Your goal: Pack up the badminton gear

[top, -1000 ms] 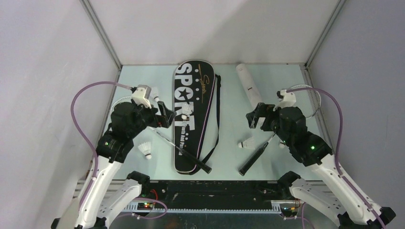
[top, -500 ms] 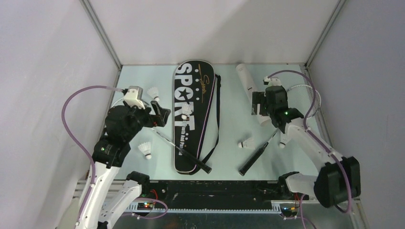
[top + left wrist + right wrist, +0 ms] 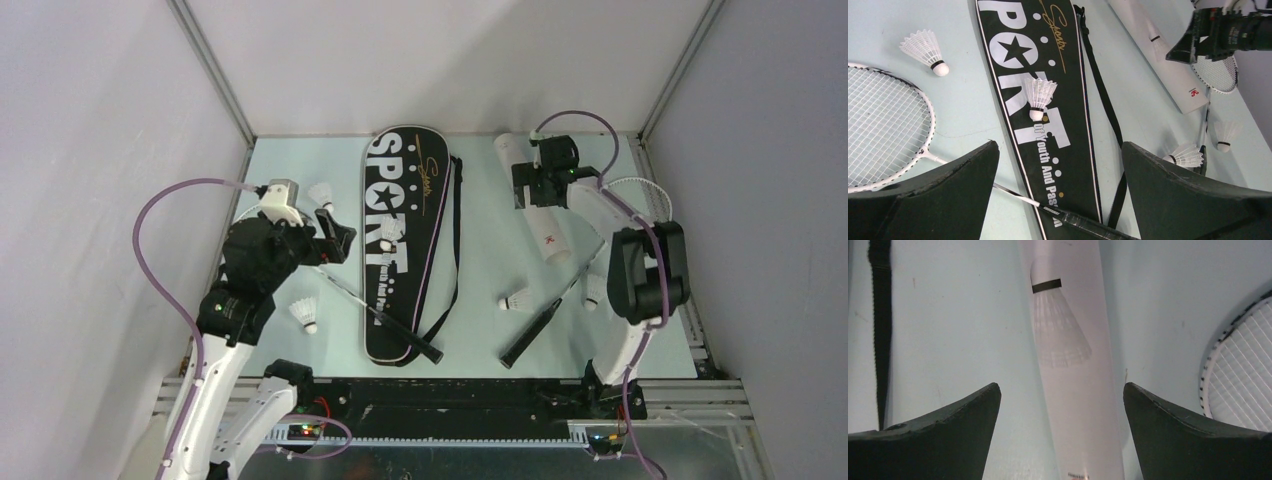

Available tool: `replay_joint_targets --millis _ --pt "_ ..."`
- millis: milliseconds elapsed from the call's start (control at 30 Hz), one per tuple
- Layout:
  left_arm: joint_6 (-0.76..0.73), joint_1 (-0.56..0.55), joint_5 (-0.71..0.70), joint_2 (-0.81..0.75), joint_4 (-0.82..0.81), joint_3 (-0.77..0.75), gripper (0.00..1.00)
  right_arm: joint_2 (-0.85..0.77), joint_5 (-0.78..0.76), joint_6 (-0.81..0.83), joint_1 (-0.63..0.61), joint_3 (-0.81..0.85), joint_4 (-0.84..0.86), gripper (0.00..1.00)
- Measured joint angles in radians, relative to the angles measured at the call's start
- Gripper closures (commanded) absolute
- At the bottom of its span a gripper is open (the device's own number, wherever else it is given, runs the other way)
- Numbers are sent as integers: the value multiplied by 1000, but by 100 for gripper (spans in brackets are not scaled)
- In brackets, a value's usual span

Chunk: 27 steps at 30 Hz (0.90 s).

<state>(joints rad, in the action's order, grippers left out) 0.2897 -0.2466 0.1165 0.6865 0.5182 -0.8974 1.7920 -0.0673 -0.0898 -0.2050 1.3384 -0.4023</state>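
1. R gripper (image 3: 1060,387) is hanging over the white tube (image 3: 1063,265) w/ jaws spread wide. Pale table (image 3: 948,340) is showing between each finger and the tube's sides, so nothing is being gripped.
2. Tube is lying lengthwise through the gap, running on past the fingertips. A printed shuttlecock pic w/ a black band is showing on it just ahead of the tips.
3. Outside the finger on the right of the wrist view, a racket head (image 3: 1238,375) is lying near. Well outside the other finger, the bag strap (image 3: 880,315) is lying flat.
4. From above, R gripper (image 3: 533,188) is sitting over the tube's far half, w/ the tube's near end (image 3: 550,235) sticking out behind it twd the arm bases.
5. L gripper (image 3: 1059,145) is also standing wide open, holding nothing, above the black "SPORT" bag (image 3: 1018,65).
6. Bag is stretching away ahead of the gap. One shuttlecock (image 3: 1037,97) is resting on its lettering just beyond the tips.
7. Second racket's head (image 3: 883,125) is lying beside the L gripper's left-of-view finger. Its shaft is passing under the gap, w/ the black handle (image 3: 415,345) crossing the bag's narrow end.
8. Another shuttlecock (image 3: 925,50) is lying ahead of that racket head, and two more (image 3: 1188,156) (image 3: 1224,136) are lying past the other finger, by the first racket's shaft.
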Motion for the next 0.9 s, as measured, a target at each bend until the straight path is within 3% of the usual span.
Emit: replay_joint_targets --millis 233,467,533,733,900 --pt "2 9 9 1 -1 0 0 163 -8 19 9 102 -47 8" --pt "8 16 29 2 -31 12 0 212 -8 19 22 107 -98 15" --pt "8 18 45 -3 -49 29 1 213 -8 19 25 108 -100 19" --pt "6 20 65 -53 -117 119 1 213 5 19 32 110 -106 46" --pt "5 20 61 -103 -189 169 5 204 23 19 33 112 -119 57"
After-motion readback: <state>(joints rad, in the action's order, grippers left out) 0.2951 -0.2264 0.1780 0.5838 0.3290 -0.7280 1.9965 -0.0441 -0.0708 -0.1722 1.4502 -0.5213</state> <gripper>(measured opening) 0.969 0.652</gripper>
